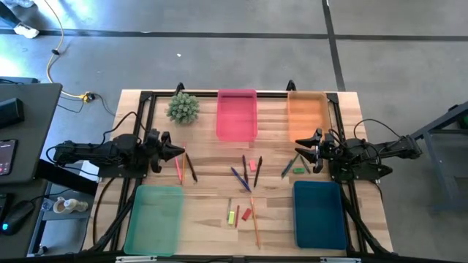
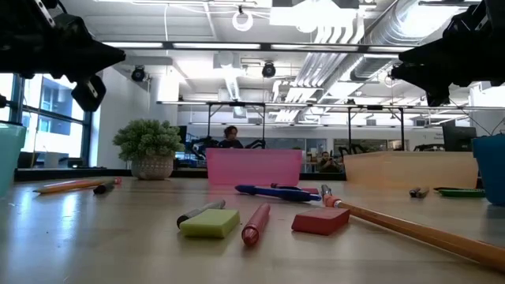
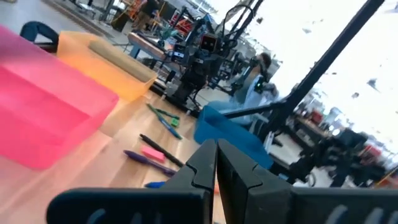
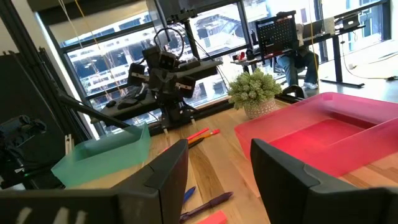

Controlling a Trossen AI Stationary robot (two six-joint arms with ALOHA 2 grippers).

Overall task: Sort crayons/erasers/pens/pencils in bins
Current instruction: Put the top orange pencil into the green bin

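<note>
My left end effector [image 1: 178,152] hangs above the left side of the pale wooden slatted surface [image 1: 205,212] with its fingers pressed together and nothing between them. My right end effector [image 1: 300,153] hangs above the right side, fingers partly open, also empty.

Four shallow rectangular plastic bins sit around the surface: the pink bin [image 1: 237,115] at the far middle, the orange bin [image 1: 307,115] at the far right beside it, the pale green bin [image 1: 154,218] at the near left, and the dark blue bin [image 1: 319,213] at the near right. None of them shows anything inside.

A pink-red pencil [image 1: 178,169] and a dark thin stick [image 1: 191,168] lie just below my left end effector. In the middle are crossed purple and blue pens [image 1: 240,177], a small pink block eraser [image 1: 253,165] and a dark pen [image 1: 258,172]. Nearer the front edge lie a yellow-green eraser [image 1: 231,216], a red eraser [image 1: 246,215] and a long orange pencil [image 1: 254,219]. A green eraser [image 1: 298,170] and a thin dark green stick [image 1: 288,167] lie under my right end effector.

A small green potted plant [image 1: 183,107] stands at the far left, beside the pink bin.
</note>
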